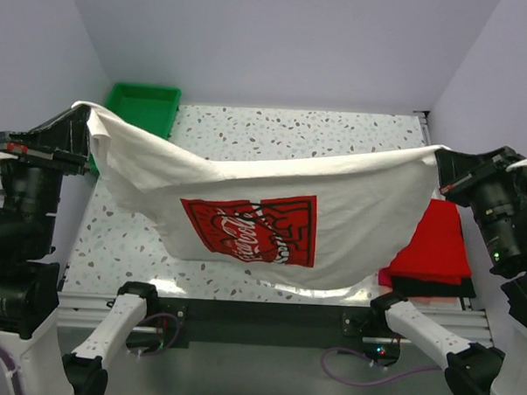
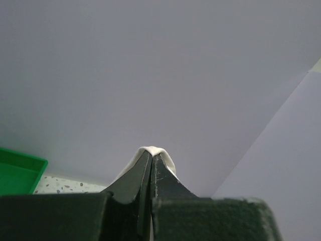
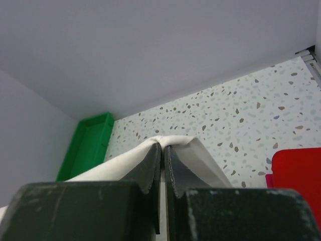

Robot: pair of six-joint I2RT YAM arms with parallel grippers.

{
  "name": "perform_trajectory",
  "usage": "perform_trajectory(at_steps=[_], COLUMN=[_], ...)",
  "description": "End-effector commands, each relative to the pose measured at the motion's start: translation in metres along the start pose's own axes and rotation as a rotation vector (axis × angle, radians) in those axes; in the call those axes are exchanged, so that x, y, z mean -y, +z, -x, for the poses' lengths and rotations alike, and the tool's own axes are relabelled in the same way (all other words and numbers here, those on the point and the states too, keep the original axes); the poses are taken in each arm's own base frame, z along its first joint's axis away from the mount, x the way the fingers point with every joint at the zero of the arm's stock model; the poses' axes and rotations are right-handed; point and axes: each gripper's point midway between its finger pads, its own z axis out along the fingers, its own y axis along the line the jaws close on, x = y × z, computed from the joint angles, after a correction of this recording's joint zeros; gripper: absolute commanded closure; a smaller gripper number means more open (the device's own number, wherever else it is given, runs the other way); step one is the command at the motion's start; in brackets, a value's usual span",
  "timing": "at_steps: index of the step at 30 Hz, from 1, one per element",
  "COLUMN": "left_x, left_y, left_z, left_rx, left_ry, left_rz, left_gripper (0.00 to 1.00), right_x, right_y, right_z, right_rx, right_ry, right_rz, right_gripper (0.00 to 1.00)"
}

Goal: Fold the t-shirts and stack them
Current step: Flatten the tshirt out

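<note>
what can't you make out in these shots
Top view: the off-white t-shirt covers part of the red-and-black stack, so its shirts cannot be counted.
Top view: the shirt's corner hides part of the green tray.
Left wrist view: the fingers block all but a pinch of cloth.

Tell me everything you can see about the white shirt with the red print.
The off-white t-shirt is soft, lightly creased cloth with a red-and-white printed graphic on the chest. It hangs spread wide, sagging in the middle, its upper edge pinched at each end by the left hand and right hand. Whether its lower edge touches the table cannot be told.
</note>
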Motion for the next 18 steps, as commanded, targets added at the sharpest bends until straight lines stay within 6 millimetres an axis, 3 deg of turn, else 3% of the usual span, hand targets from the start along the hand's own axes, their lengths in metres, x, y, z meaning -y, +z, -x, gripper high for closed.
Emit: perform_trajectory(at_steps=[1,2,4,5,6,7,9,10,11,12,13,14,15,16,17,18], left_x=[-0.02,-0.027,-0.033,-0.038,-0.037,-0.045,-0.048,-0.06,-0.059,-0.057,-0.072,-0.067,-0.061,-0.081,-0.066,-0.064], left_y=[0.046,0.055,0.078,0.087,0.098,0.116,0.14,0.161,0.174,0.188,0.212,0.226,0.241,0.267,0.282,0.295], left_z=[-0.029,-0.043,-0.057,-0.067,-0.068,-0.083,-0.091,-0.112,-0.111,-0.111,-0.137,-0.125,-0.123,-0.148,-0.122,-0.122], left_rx=[-0.037,-0.06,-0.072,-0.084,-0.067,-0.093,-0.078,-0.114,-0.105,-0.087,-0.128,-0.092,-0.075,-0.109,-0.048,-0.05], left_ry=[-0.02,-0.022,-0.025,-0.028,-0.031,-0.028,-0.027,-0.026,-0.019,-0.015,-0.011,-0.003,0.002,0.006,0.008,0.001], left_rz=[0.049,0.062,0.057,0.063,0.045,0.056,0.039,0.059,0.048,0.029,0.051,0.035,-0.005,0.021,-0.021,-0.046], left_gripper=[1.0,1.0,1.0,1.0,1.0,1.0,1.0,1.0,1.0,1.0,1.0,1.0,1.0,1.0,1.0,1.0], right_x=[-0.011,-0.012,-0.02,-0.02,-0.022,-0.028,-0.034,-0.042,-0.048,-0.049,-0.057,-0.065,-0.065,-0.066,-0.08,-0.084], right_y=[0.036,0.05,0.069,0.089,0.1,0.115,0.153,0.169,0.18,0.211,0.226,0.24,0.271,0.288,0.294,0.305], right_z=[-0.013,-0.024,-0.025,-0.039,-0.043,-0.043,-0.064,-0.062,-0.06,-0.078,-0.077,-0.062,-0.08,-0.075,-0.05,-0.043], right_rx=[-0.024,-0.05,-0.031,-0.06,-0.061,-0.046,-0.083,-0.059,-0.047,-0.08,-0.069,-0.036,-0.072,-0.06,-0.006,0.011], right_ry=[-0.04,-0.052,-0.049,-0.067,-0.071,-0.066,-0.092,-0.083,-0.089,-0.101,-0.091,-0.074,-0.081,-0.069,-0.044,-0.031], right_rz=[0.008,0.001,0.012,-0.008,-0.01,-0.002,-0.017,0.004,0.014,-0.002,0.026,0.048,0.042,0.059,0.101,0.121], right_gripper=[1.0,1.0,1.0,1.0,1.0,1.0,1.0,1.0,1.0,1.0,1.0,1.0,1.0,1.0,1.0,1.0])
